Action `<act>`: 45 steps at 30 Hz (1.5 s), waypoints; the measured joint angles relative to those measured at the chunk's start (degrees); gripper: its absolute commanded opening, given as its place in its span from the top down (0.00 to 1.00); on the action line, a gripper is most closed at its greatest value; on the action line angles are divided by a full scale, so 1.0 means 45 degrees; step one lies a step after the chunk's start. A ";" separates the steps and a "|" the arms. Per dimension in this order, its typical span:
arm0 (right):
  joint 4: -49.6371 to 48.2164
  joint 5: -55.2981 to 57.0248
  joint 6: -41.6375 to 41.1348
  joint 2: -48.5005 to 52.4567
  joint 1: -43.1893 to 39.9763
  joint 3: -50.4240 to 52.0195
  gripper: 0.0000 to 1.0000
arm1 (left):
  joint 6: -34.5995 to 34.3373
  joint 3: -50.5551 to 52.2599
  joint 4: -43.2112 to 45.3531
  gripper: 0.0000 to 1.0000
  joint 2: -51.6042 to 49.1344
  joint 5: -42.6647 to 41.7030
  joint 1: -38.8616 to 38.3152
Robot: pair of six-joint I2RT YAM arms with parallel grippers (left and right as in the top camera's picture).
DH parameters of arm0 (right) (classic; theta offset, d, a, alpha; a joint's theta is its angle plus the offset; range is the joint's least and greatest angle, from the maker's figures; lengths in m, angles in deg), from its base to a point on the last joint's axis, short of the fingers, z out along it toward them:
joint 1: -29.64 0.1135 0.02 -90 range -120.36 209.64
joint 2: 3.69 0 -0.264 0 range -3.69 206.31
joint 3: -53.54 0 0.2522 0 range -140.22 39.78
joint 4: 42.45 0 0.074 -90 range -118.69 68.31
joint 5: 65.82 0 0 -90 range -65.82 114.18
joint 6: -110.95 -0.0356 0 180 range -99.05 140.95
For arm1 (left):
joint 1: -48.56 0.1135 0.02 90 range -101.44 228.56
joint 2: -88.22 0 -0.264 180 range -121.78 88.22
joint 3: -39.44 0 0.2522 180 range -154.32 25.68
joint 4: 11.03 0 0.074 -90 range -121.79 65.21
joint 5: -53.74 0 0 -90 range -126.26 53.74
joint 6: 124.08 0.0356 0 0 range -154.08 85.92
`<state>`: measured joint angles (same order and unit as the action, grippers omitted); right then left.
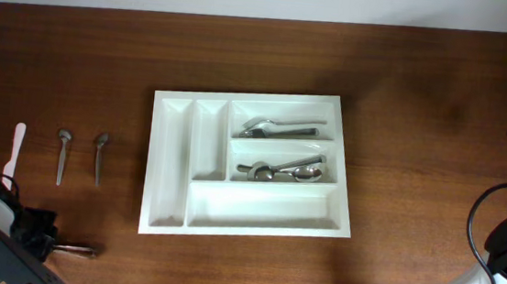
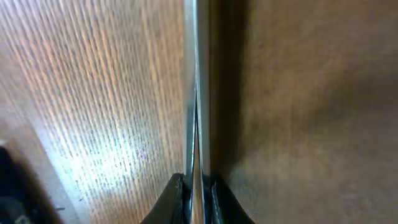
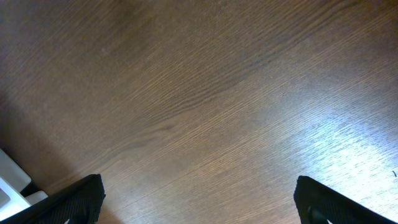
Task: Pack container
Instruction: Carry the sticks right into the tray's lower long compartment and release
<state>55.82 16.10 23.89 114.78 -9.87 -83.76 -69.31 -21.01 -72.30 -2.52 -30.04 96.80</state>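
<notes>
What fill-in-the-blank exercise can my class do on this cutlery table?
The white container has ___ compartments. Cutlery lies in ___ of them. On the table left of it lie ___ metal spoons side by side and a white utensil. The left tool pinches a metal utensil; the right tool stands ___.
Missing words: five; two; two; open.

The table (image 1: 420, 129) is lit evenly and softly from above, and faint shadows are cast inside the tray (image 1: 168, 167). Bright glare is seen on the wood in both wrist views. The close metal strip (image 2: 200, 62) is blurred.
</notes>
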 measured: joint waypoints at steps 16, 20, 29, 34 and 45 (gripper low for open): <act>0.0000 0.0000 0.0005 0.0000 0.0000 0.0000 0.01 | 0.2453 -0.4668 -0.0816 0.84 0.4027 -0.2074 -0.5712; 0.0000 0.0000 0.0005 0.0000 0.0000 0.0000 0.01 | 0.2608 -0.4843 -0.0199 0.83 0.4362 -0.2599 -0.9904; 0.0000 0.0000 0.0010 0.0000 0.0000 0.0000 0.01 | 0.2205 -0.4843 0.0121 0.74 0.3463 -0.2550 -1.6922; -0.0005 0.0000 0.0010 0.0000 0.0000 0.0000 0.01 | 0.2977 -0.4843 -0.0102 0.70 0.2064 -0.2409 -1.9006; -0.0005 0.0000 0.0000 0.0000 0.0000 0.0000 0.01 | 0.5246 -0.4843 -0.0160 0.70 -0.0617 0.0063 -2.0439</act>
<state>55.80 16.10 23.89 114.78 -9.87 -83.76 -45.70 -42.81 -73.02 -5.30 -29.76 4.83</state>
